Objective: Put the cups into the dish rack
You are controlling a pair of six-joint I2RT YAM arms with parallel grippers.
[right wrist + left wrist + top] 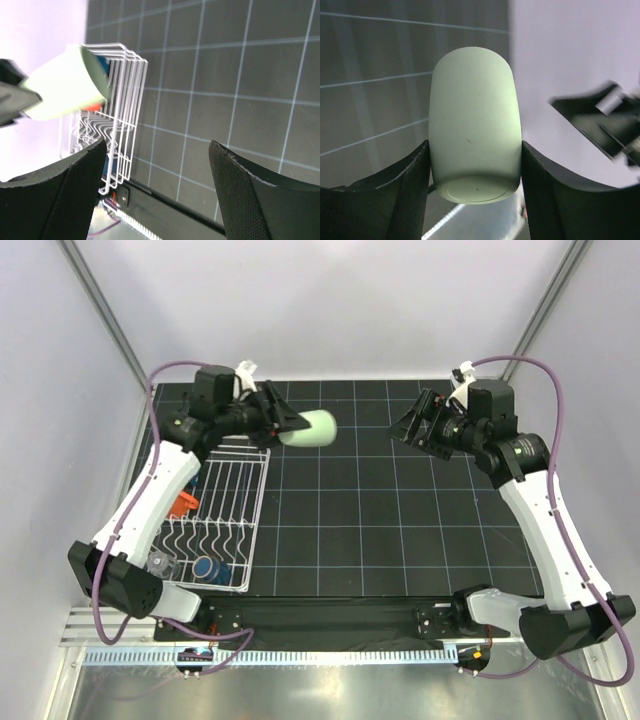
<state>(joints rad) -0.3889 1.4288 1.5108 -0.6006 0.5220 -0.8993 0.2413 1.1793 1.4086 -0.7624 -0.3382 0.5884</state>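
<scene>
My left gripper (290, 425) is shut on a pale green tumbler (312, 428), held on its side in the air just beyond the back right corner of the white wire dish rack (262, 490). In the left wrist view both fingers press the tumbler (475, 115) near its base. The rack holds an orange mug (182, 503), a blue mug (210, 568) and a small clear glass (162, 562). My right gripper (410, 425) hangs open and empty over the back right of the mat, facing the tumbler (65, 90) and the rack (137, 85).
The black gridded mat (400, 520) covers the table right of the rack. White walls and metal frame posts (100, 310) close in the back and sides. The arm bases stand at the near edge.
</scene>
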